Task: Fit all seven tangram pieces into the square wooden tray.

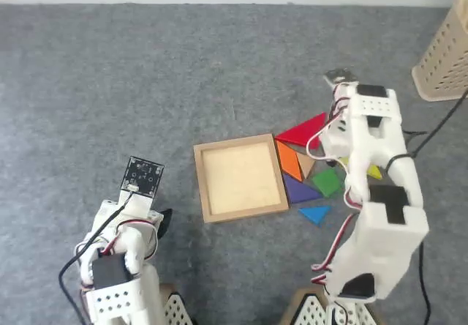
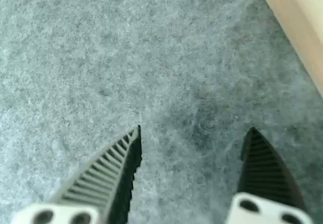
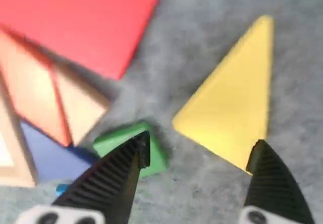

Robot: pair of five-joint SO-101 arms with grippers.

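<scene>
Grey carpet (image 1: 110, 83) under yellow triangle (image 3: 231, 103)

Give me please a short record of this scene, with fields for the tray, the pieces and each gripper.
tray: square wooden tray in the middle of the grey felt, no piece inside
pieces: seven, all outside, on the right arm's side of the tray
colours: red triangle, orange piece, tan triangle, purple triangle, green square, blue triangle, yellow triangle
left arm: left gripper open, over bare felt near the tray's edge
right arm: right gripper open, low over the yellow triangle, green square by one finger
</scene>
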